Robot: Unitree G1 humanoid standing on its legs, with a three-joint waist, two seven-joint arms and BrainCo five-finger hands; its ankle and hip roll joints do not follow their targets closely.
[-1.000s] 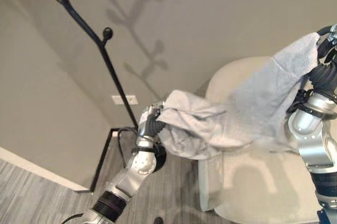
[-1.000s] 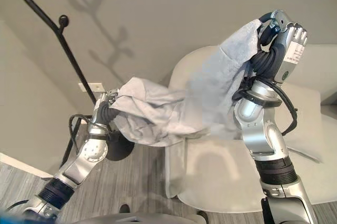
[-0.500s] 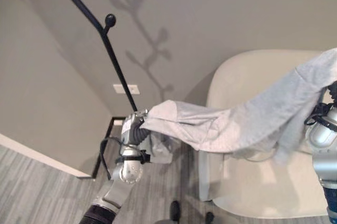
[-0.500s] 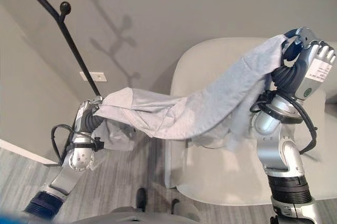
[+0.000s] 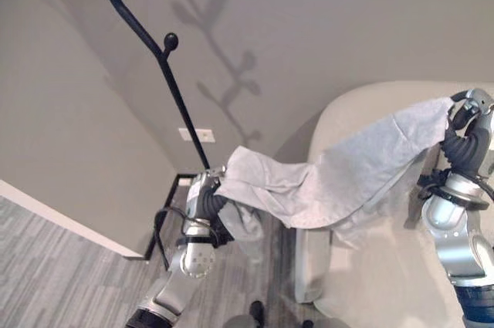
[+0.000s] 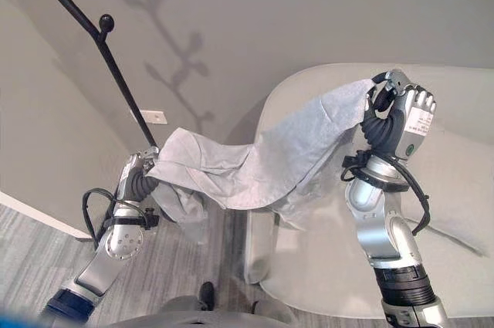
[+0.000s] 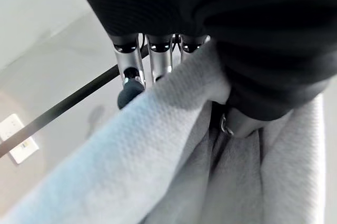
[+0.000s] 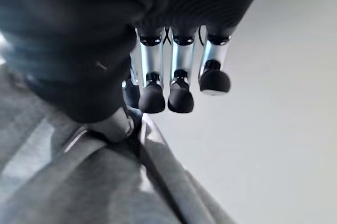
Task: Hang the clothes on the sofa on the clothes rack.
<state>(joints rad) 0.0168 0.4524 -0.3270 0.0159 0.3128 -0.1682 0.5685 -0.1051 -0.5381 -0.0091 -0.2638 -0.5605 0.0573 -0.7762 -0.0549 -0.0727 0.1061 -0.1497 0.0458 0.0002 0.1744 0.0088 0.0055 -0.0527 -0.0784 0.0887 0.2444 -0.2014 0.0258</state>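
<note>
- The grey garment (image 6: 255, 162) is hanging stretched between both hands, lifted clear of the sofa (image 6: 448, 212), probably to spread it for hooking.
- The left hand (image 6: 140, 171) is pinching one end low beside the clothes rack (image 5: 166, 73) pole.
- The right hand (image 6: 401, 112) is gripping the other end with curled fingers, above the sofa, well away from the rack.

The garment (image 6: 255, 162) spans between both hands, clothes rack (image 5: 166, 73) left, sofa (image 6: 463, 212) right.

Silver-grey arms, dark ribbed wrist covers, silver dark-tipped fingers (image 8: 180, 84).
</note>
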